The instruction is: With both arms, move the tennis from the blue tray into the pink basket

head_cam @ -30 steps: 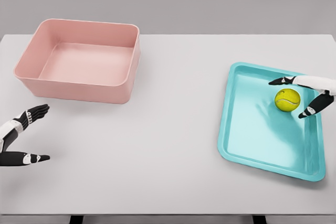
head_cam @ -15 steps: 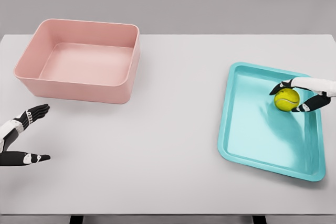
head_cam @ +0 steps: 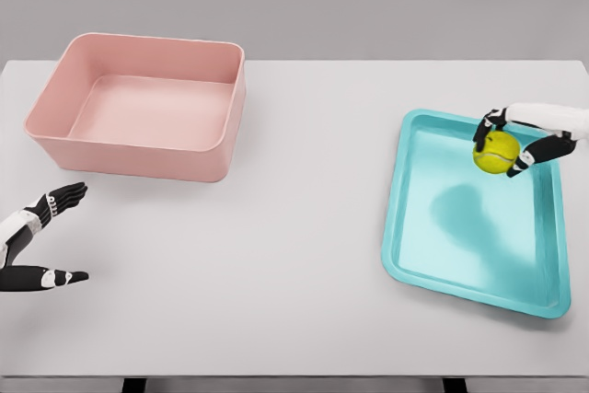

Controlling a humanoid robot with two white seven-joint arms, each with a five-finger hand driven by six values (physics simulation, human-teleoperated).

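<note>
At the lower left edge of the frame, the left hand rested above the white table with its fingers spread wide and holding nothing. In the upper left, the pink basket stood with nothing inside it. At the right side lay the blue tray, slightly turned, and its floor carried only a soft shadow. Over the upper right part of the tray, the right hand had its fingers closed around the tennis ball, which was held up off the tray floor.
</note>
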